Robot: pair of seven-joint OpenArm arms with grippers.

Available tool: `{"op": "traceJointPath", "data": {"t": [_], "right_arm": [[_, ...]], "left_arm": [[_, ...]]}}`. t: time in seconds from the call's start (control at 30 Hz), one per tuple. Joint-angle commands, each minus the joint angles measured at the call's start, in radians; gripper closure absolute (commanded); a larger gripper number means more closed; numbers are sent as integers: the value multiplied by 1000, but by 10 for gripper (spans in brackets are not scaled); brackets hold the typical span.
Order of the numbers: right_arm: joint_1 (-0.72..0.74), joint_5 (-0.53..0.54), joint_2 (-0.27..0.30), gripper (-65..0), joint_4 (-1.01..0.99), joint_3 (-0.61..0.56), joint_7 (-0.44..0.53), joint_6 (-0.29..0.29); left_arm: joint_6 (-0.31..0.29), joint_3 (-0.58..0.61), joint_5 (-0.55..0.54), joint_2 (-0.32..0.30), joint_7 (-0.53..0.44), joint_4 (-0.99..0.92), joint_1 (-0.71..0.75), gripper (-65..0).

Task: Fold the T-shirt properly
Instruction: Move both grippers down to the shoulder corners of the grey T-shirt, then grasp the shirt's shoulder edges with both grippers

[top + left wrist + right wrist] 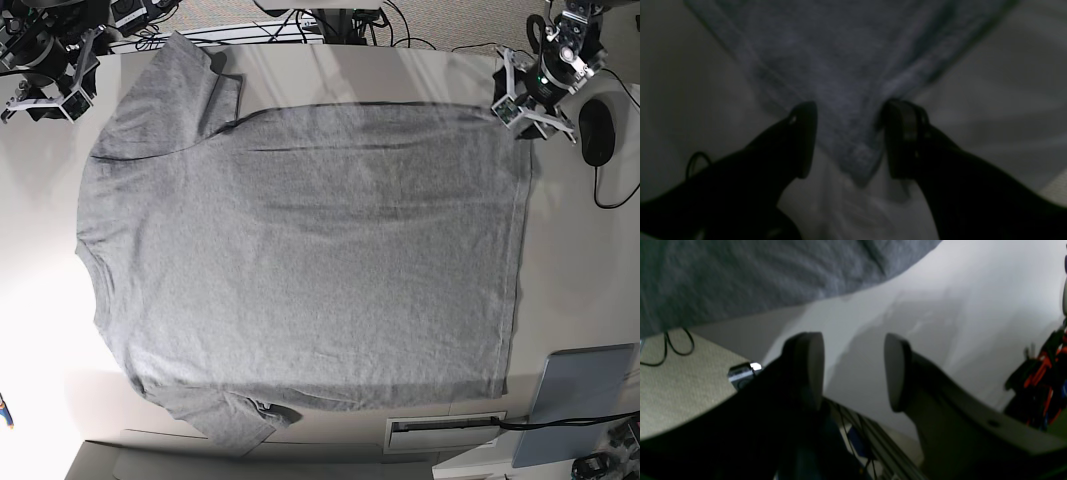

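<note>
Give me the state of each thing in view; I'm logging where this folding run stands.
T-shirt: spread flat on the table, unfolded, plain side up, both sleeves lying outward from the body.
Left gripper: jaws open either side of a hem corner, not clamped on it.
Right gripper: jaws open, holding nothing, clear of the fabric.
Table: bears the shirt.
</note>
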Motion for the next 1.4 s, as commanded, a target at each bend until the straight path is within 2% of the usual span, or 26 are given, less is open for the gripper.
{"op": "traceJointPath", "data": {"t": [0.0,0.1,0.27,0.33,0.47,0.53,0.7,0.77,0.87,0.97,1.0,1.1,1.37], "right_arm": [[-5,1,12,-290,12,11,32,-5],[-5,-11,18,-290,12,11,74,-4],[-5,-137,40,-289,12,11,155,31],[-5,-191,50,-289,12,11,195,31],[-5,-294,50,-289,12,11,269,31],[-5,-331,50,-289,12,11,296,31],[-5,-443,50,-289,11,-33,347,31],[-5,-517,55,-289,-6,-88,394,31],[-5,-658,103,-289,-61,-212,428,27],[-3,-798,171,-289,-119,-339,418,-76],[2,-825,189,-289,-131,-372,403,-92],[35,-832,220,-289,-162,-447,367,-100],[164,-844,219,-289,-291,-617,366,-110]], "left_arm": [[-8,-4,29,-13,41,-27,-3,-344],[-13,-4,30,-12,7,-79,-33,-343],[-61,-4,74,-13,0,-119,-58,-332],[-80,-4,75,-15,0,-120,-55,-272],[-180,-4,74,-15,0,-119,-55,-78],[-196,-4,74,-15,1,-119,-53,0],[-194,-4,74,-15,1,-119,-47,0],[-189,-4,74,-15,1,-119,-47,0],[-188,-4,74,-15,1,-119,-47,0],[-187,-4,74,-15,1,-119,-47,0],[-187,-4,74,-15,1,-119,-47,0],[-183,-4,74,-15,1,-119,-47,0],[-183,-4,74,-15,1,-119,-47,0]]}}
